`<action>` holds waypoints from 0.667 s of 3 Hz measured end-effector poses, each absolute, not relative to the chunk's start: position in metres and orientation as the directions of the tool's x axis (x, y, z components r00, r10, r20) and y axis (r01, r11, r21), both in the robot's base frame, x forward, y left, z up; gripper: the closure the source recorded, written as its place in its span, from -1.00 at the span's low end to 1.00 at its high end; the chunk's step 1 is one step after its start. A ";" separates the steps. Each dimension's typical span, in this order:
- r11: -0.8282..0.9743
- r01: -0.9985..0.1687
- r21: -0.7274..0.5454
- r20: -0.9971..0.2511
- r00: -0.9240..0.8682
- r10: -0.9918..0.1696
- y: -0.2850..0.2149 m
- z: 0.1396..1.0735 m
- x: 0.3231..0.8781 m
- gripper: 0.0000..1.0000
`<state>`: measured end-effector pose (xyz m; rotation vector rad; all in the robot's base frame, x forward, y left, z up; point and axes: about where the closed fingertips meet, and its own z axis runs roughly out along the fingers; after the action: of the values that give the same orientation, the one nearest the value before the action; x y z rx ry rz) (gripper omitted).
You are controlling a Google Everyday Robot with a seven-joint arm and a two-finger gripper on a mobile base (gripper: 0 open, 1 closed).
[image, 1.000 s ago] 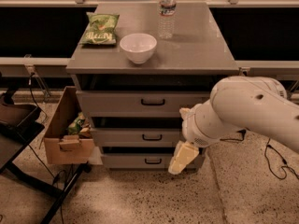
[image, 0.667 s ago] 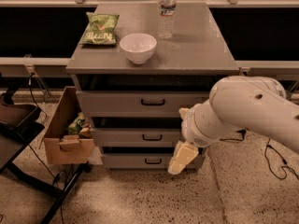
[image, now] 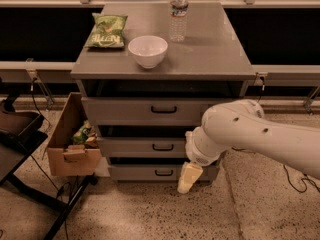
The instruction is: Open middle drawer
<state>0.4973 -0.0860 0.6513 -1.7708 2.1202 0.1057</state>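
hanging low right of middle drawer point(image: 132, 147), hand point(image: 189, 178), grip untellable; snack packets point(image: 83, 133) in box point(image: 75, 165)

A cabinet point(image: 215, 49) held three stacked drawers: the middle drawer point(image: 130, 147) lay between the top drawer point(image: 125, 111) and the bottom drawer point(image: 135, 172). On the cabinet, a bag point(image: 106, 31) lay left, a bowl point(image: 147, 50) near the front, and a bottle point(image: 178, 14) behind the bowl to the right. A box point(image: 70, 144) stood left of the cabinet. The gripper point(image: 189, 178) hung before the bottom drawer's right end.
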 end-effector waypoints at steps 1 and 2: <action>0.187 -0.971 -0.150 -0.258 -0.144 -0.955 -0.107 0.565 0.537 -1.00; 0.138 -0.975 -0.176 -0.146 -0.112 -0.983 -0.127 0.513 0.594 -1.00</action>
<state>0.5941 -0.1267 0.5135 -1.9250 2.1864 -0.0525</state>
